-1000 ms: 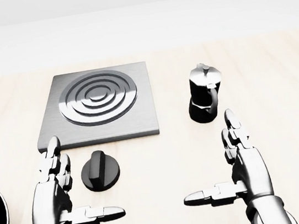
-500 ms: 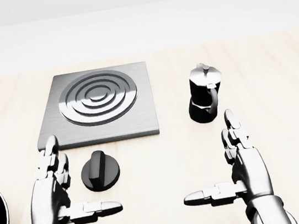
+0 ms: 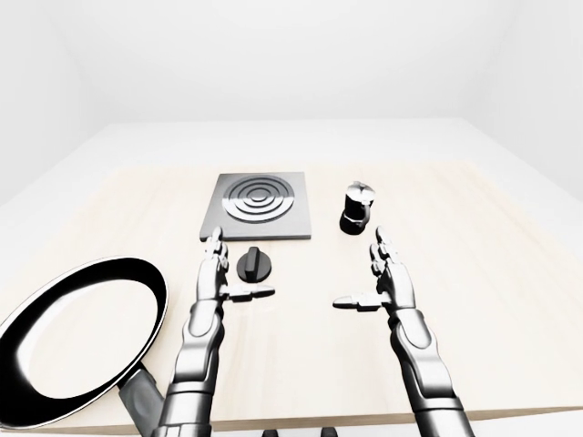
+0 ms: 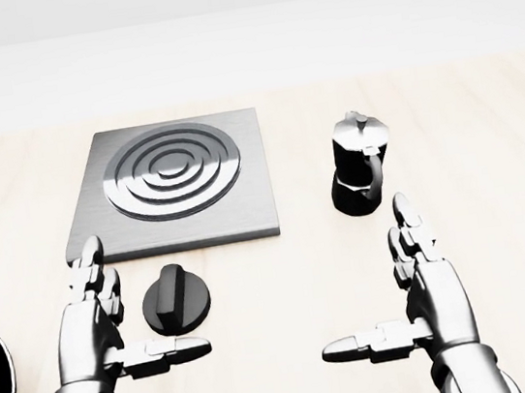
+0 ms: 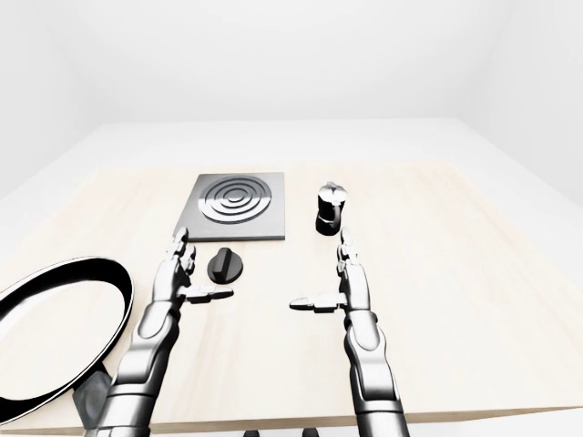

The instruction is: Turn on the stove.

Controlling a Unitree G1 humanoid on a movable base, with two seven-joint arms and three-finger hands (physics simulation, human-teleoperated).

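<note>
The stove is a grey square plate (image 4: 175, 187) with ringed burner on the light wood table. Its black round knob (image 4: 176, 300) lies on the table just below the plate, the ridge pointing up and slightly right. My left hand (image 4: 123, 314) is open, fingers extended, just left of the knob, thumb reaching under it without touching. My right hand (image 4: 393, 290) is open, well right of the knob and below the moka pot.
A black moka pot (image 4: 361, 176) stands right of the stove plate. A large black frying pan (image 3: 77, 337) lies at the table's lower left, handle toward me. The table edge (image 3: 301, 424) runs along the bottom of the left-eye view.
My left hand has crept slightly up and right toward the knob. The right hand, knob and pot have not moved.
</note>
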